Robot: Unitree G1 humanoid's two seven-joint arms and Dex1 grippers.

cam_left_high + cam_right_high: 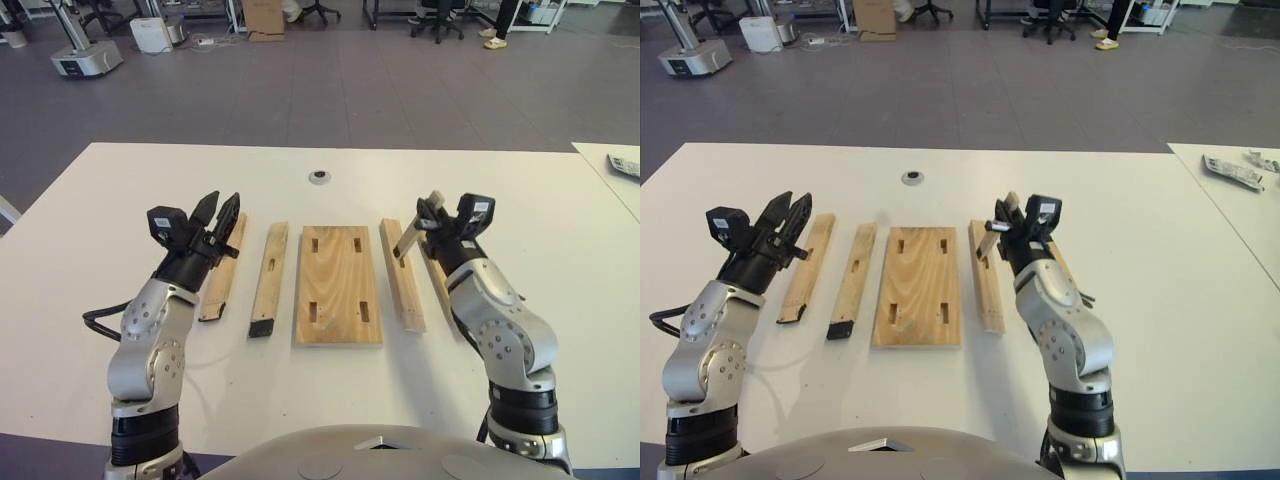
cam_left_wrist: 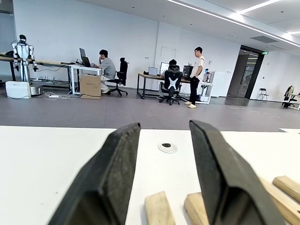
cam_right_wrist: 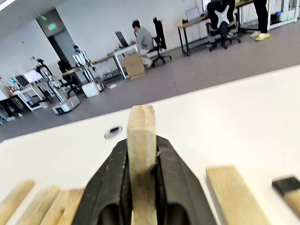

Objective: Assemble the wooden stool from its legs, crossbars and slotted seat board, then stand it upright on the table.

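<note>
Clamping crossbar [image 3: 141, 124] within right hand [image 3: 142, 161].

The pale slotted seat board [image 1: 338, 285] lies flat mid-bench [image 1: 120, 180], its four slots facing up. To its left lie the outer bar [image 1: 224, 268] and the inner bar [image 1: 269, 278], both lengthwise with dark near ends. The right bar [image 1: 402, 260] lies just beside its right edge, and the short stick [image 1: 417, 228] sits tilted above the bench, clamped in the right tool [image 1: 425, 222].

The black two-finger left gripper [image 1: 223, 203] is held forward on a bent silver arm, with its jaws partly open. The black right gripper [image 1: 424, 224], also forward and tilted up, has its jaws closed on a pale wooden stick [image 3: 141, 136].
</note>
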